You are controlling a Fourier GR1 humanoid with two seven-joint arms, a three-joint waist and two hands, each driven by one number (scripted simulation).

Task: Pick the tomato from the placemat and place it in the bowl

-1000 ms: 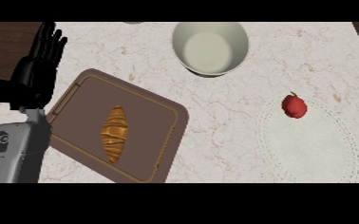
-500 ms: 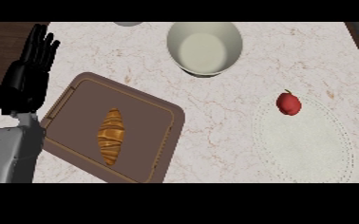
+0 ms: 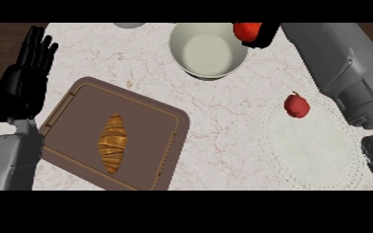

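Right forearm (image 3: 328, 64) now beside bowl (image 3: 207, 54) (another red fruit on placemat (image 3: 313, 148) edge).

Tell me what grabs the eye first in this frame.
A grey right forearm slants down the view's right side, its black right hand at the white bowl's far-right rim, against a red thing; whether it holds it is unclear. A red fruit with a stem sits at the pale placemat's upper-left edge. Lower left, a croissant lies on a brown tray.
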